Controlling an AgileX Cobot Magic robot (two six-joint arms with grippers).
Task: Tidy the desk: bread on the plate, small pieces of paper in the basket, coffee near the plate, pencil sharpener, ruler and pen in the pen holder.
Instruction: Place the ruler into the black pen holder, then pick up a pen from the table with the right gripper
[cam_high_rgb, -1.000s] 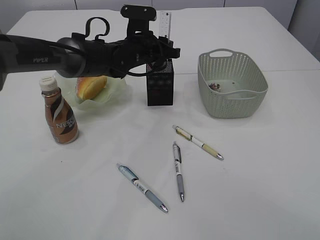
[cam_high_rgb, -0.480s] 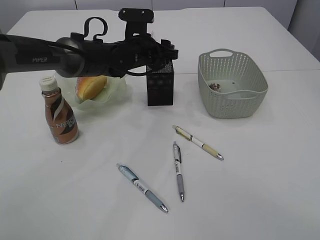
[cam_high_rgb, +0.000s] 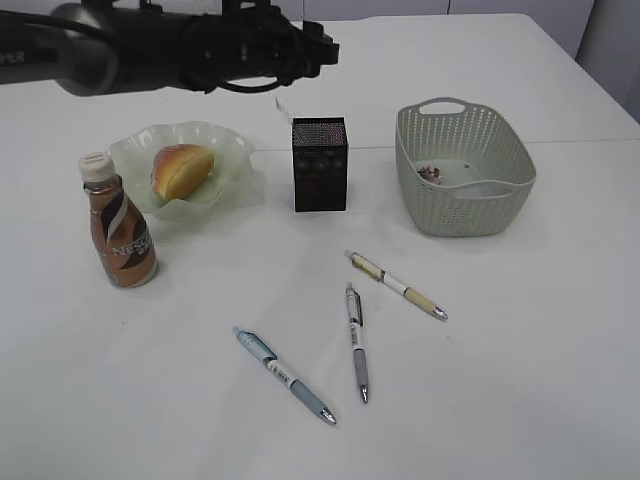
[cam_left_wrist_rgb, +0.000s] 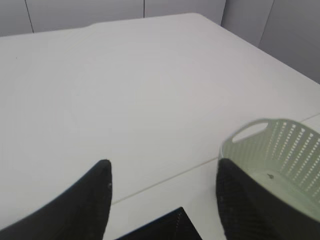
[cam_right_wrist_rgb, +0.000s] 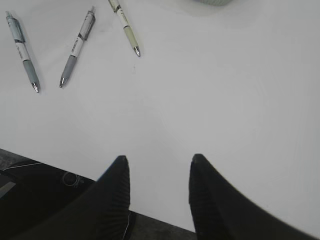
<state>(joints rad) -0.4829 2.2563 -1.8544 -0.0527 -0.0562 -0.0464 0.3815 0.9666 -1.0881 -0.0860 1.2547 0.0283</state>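
Looking at the exterior view first, the left arm (cam_high_rgb: 150, 50) hung high along the top edge, well above the black pen holder (cam_high_rgb: 319, 164), and I couldn't make out its pincer from there. The bread (cam_high_rgb: 181, 171) sat on the green plate (cam_high_rgb: 225, 150), the coffee bottle (cam_high_rgb: 118, 222) stood just beside that plate, and the basket (cam_high_rgb: 462, 170) had a few small scraps of paper (cam_high_rgb: 430, 172) in it, so those parts looked sorted to me. What was left were three pens lying on the table in front: a blue one (cam_high_rgb: 285, 375), a grey one (cam_high_rgb: 357, 342) and a cream one (cam_high_rgb: 396, 284), all apart from each other. Couldn't see a ruler or sharpener anywhere, maybe inside the holder, can't tell. The left wrist view showed the left gripper (cam_left_wrist_rgb: 162, 192) with its jaws spread apart and nothing between them, the holder's rim just below and the basket off to one side. The right wrist view had the right gripper (cam_right_wrist_rgb: 157, 192) high near the table's front edge, jaws apart and empty too, with the three pens ahead of it. My guess is the pens were the step in hand, and the next move needed one arm to drop over a pen, line the jaws across its barrel and pinch it
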